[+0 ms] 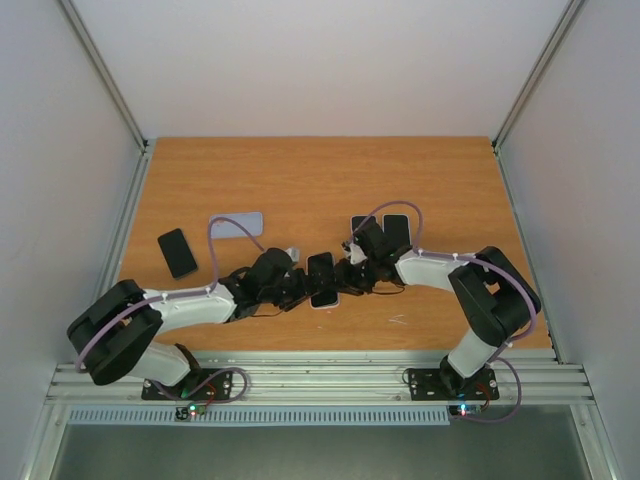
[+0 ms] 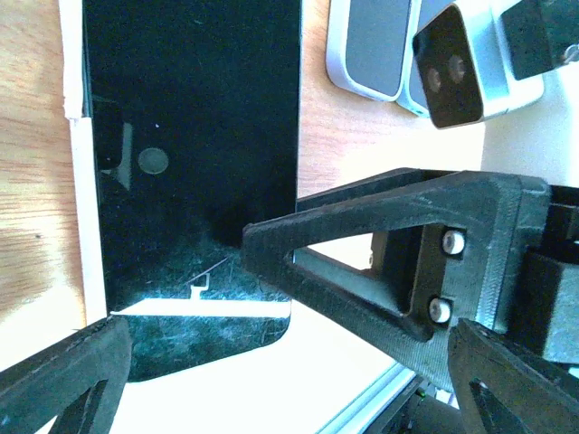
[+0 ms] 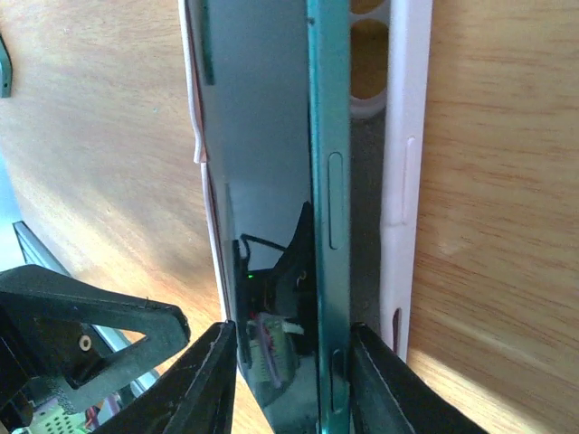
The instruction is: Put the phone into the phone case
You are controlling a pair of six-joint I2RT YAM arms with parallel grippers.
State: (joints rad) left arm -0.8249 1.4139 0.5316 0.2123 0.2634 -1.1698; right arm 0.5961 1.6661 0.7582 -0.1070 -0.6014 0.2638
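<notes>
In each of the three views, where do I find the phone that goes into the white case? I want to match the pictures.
Top external: the phone lies near the centre of the picture, dark and upright.
Left wrist: the phone fills the upper left, its screen dark.
Right wrist: the phone is seen edge-on, a tall strip through the middle.
Shared landmark: the white case runs along the phone's edge in all three views.

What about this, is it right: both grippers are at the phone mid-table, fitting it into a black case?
Not quite: the case is white, not black, as the right wrist view shows. The left gripper and right gripper are at the phone mid-table.
</notes>
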